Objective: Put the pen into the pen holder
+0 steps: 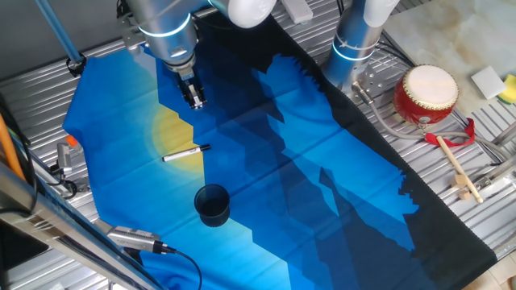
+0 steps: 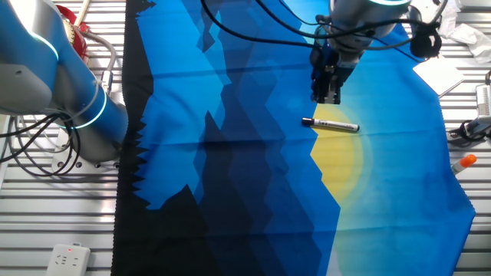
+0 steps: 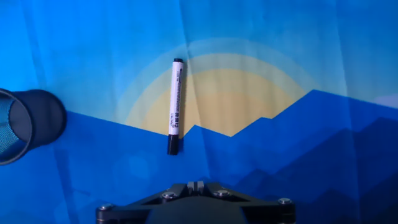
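The pen (image 1: pixel 185 153) is a thin white-silver marker with a black end. It lies flat on the blue cloth at the yellow sun patch. It also shows in the other fixed view (image 2: pixel 330 124) and in the hand view (image 3: pixel 175 104). The pen holder (image 1: pixel 212 204) is a small dark cup standing upright near the cloth's front edge; in the hand view its mesh rim (image 3: pixel 22 124) is at the far left. My gripper (image 1: pixel 194 97) hangs above the cloth, behind the pen and apart from it. Its fingers are pressed together and hold nothing. It also shows in the other fixed view (image 2: pixel 326 92).
A red drum with a cream top (image 1: pixel 426 93) and a wooden drumstick (image 1: pixel 455 167) lie at the far right off the cloth. A second arm's base (image 1: pixel 355 44) stands at the back. Cables and a metal cylinder (image 1: pixel 133 238) lie at the front left.
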